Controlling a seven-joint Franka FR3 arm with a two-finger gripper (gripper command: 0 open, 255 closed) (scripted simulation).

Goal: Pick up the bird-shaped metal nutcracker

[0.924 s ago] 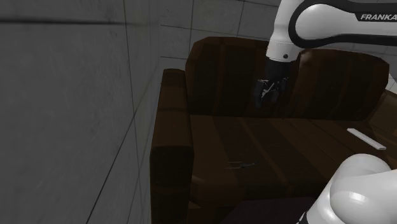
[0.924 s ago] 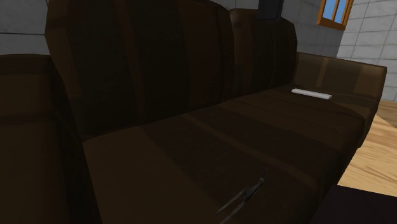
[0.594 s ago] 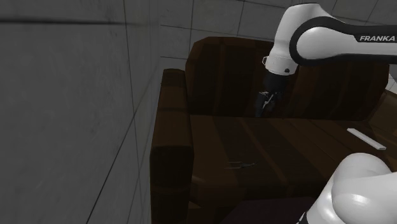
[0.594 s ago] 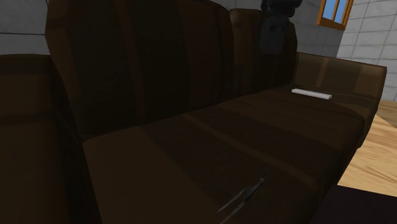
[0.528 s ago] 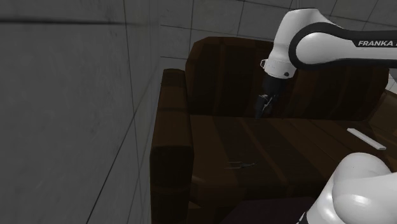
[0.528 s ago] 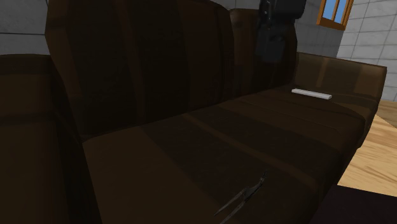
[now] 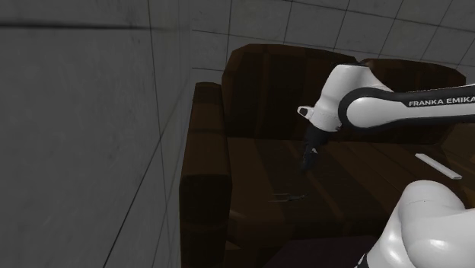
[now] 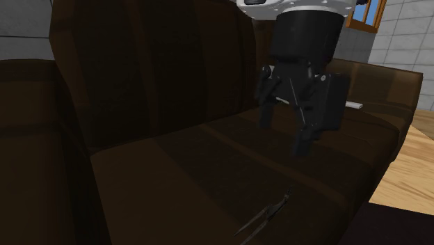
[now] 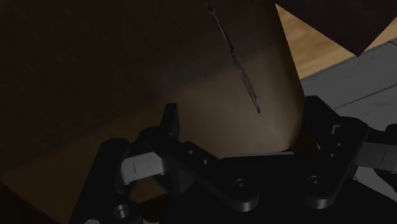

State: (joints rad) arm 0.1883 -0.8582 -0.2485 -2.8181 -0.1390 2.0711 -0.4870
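The nutcracker (image 7: 287, 199) is a thin, dark metal piece lying flat near the front edge of the brown sofa seat (image 7: 342, 183). It also shows in the second exterior view (image 8: 268, 214) and the wrist view (image 9: 235, 54). My black gripper (image 7: 307, 161) hangs above the seat, behind the nutcracker and apart from it. In the second exterior view the gripper (image 8: 284, 132) points down with its fingers (image 8: 266, 115) spread open and nothing between them. Seen from the wrist, the nutcracker lies ahead of the gripper (image 9: 245, 137), beyond the fingertips.
A flat white bar (image 7: 438, 166) lies on the seat at the shoulder view's right, clear of the hand (image 8: 355, 106). The sofa's armrest (image 7: 204, 152) and backrest (image 8: 160, 62) bound the seat. A grey tiled wall (image 7: 91, 114) stands beside it. Wooden floor (image 8: 417, 160) lies past the sofa's end.
The arm has swung down and forward, bringing the gripper from in front of the backrest to just above the seat, closer to the nutcracker. The nutcracker and white bar have not moved.
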